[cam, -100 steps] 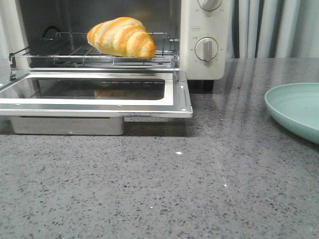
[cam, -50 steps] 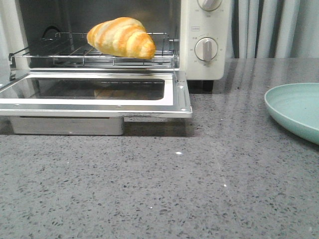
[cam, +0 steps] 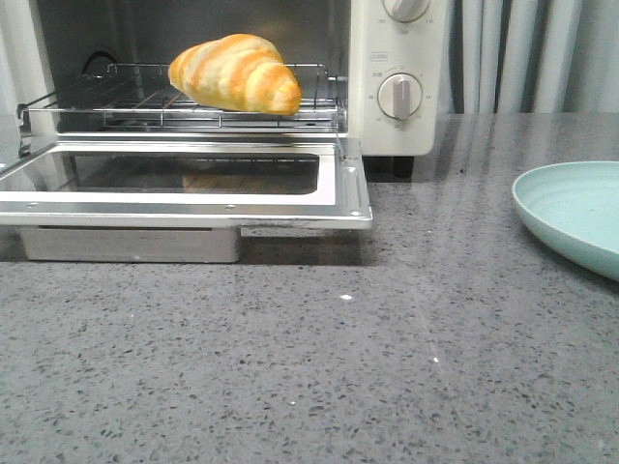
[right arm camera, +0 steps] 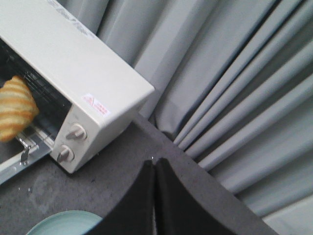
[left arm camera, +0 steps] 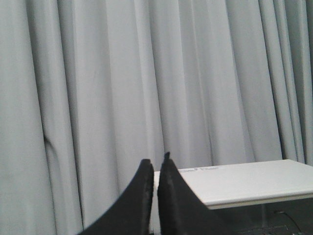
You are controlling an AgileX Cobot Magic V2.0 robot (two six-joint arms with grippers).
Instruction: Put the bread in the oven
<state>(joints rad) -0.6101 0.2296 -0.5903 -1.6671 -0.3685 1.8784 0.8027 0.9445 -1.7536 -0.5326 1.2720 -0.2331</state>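
Striped bread on wire rack inside open oven, left gripper and right gripper pressed closed, empty, raised off the surface.

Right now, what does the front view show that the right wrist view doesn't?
Front only: most of the oven's dropped-open door, and the wire rack with the whole bread on it.
Right wrist only: the oven's top panel with its warning sticker, and the shut right pincer.
Both: bread, oven dials, pale green plate, curtain.
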